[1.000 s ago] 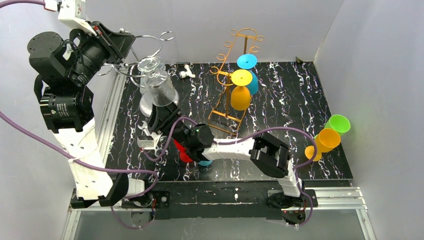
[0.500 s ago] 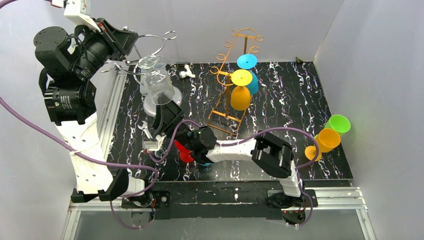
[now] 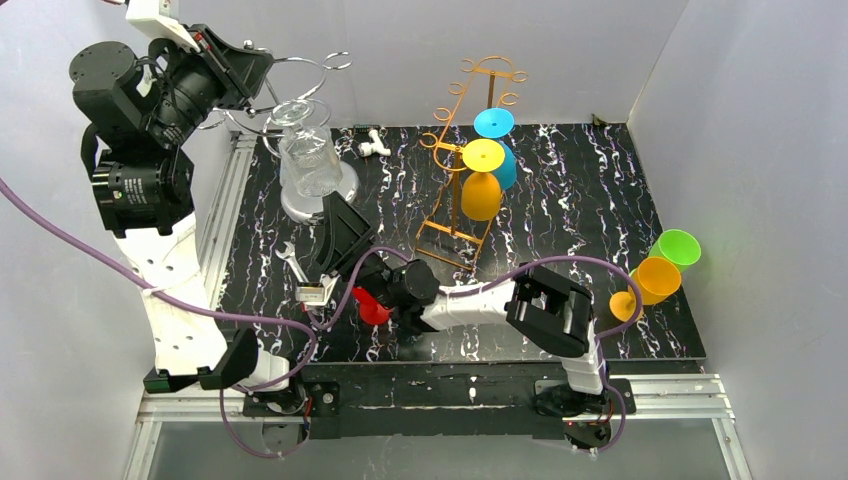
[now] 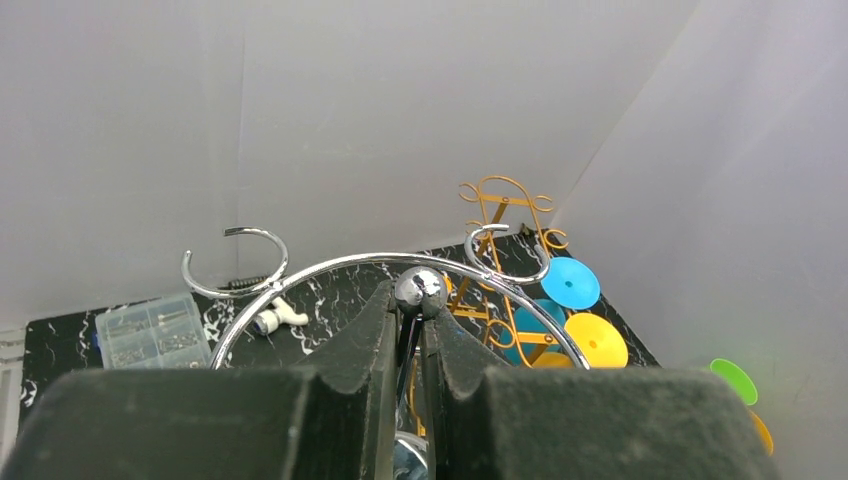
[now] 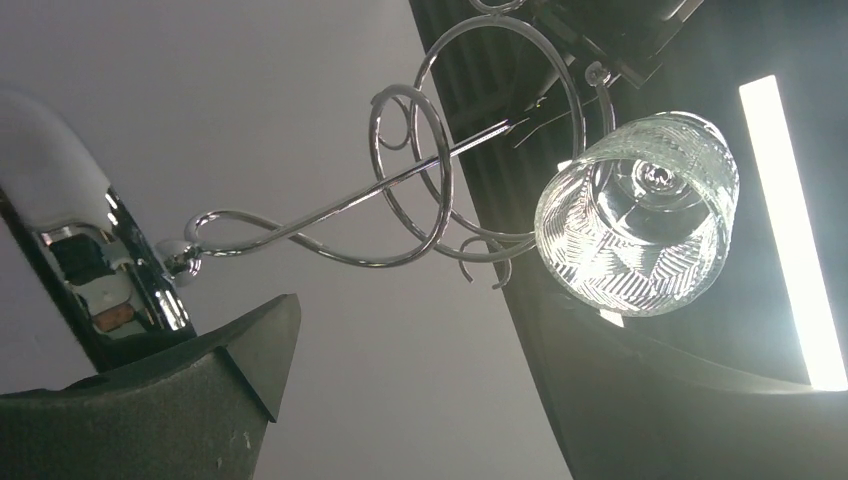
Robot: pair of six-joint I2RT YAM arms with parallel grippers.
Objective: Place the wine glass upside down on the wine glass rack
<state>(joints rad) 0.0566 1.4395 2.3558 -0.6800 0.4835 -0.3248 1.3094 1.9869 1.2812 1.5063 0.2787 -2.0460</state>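
A clear patterned wine glass (image 3: pixel 304 158) hangs upside down, bowl down, from a loop of the chrome wine glass rack (image 3: pixel 318 68), above the rack's round base (image 3: pixel 345 190). My left gripper (image 3: pixel 258 62) is shut on the rack's top post just under its chrome ball (image 4: pixel 420 289). My right gripper (image 3: pixel 340 212) stands open below and in front of the glass, apart from it. In the right wrist view the wine glass (image 5: pixel 640 215) hangs from the rack's loops (image 5: pixel 420 180), and nothing lies between the right gripper's (image 5: pixel 400 400) fingers.
An orange wire rack (image 3: pixel 462 170) holds a yellow glass (image 3: pixel 481 185) and a blue glass (image 3: pixel 497 135) upside down. A red cup (image 3: pixel 370 306) lies by my right wrist. Green (image 3: pixel 676 247) and orange (image 3: pixel 650 282) cups sit far right. A wrench (image 3: pixel 292 262) and a white fitting (image 3: pixel 372 146) lie on the mat.
My right gripper opened wide, let go of the glass and drew back down toward the near edge. The glass stays hanging on the chrome rack. The left arm shifted slightly.
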